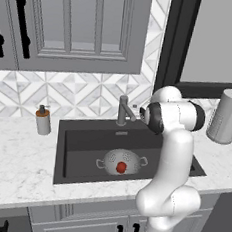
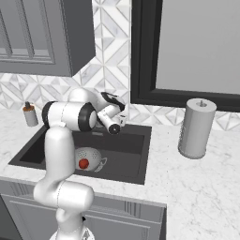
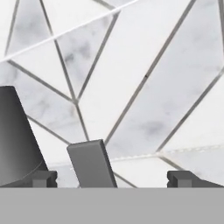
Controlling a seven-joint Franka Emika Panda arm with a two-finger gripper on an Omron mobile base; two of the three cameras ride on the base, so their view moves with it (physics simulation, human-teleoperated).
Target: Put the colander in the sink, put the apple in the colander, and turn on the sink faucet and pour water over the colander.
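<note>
Just below centre in the left base view, the colander (image 1: 121, 161) sits in the sink (image 1: 80, 139) holding the apple (image 1: 121, 167). Rightward, the arm hides the sink's right edge. The hand (image 3: 111, 177), fingers wide apart and holding nothing, is at the sink faucet (image 1: 123, 110), its lever (image 3: 91, 164) between the fingertips.

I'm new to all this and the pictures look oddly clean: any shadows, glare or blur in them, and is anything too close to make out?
Left base view: flat, even light, no glare; the sink is just dark, and the colander and apple look small and coarse. Right base view: equally even, soft shading on the paper towel roll. Hand view: no blur, but the faucet lever sits very close, cropped against the wall tiles.
</note>
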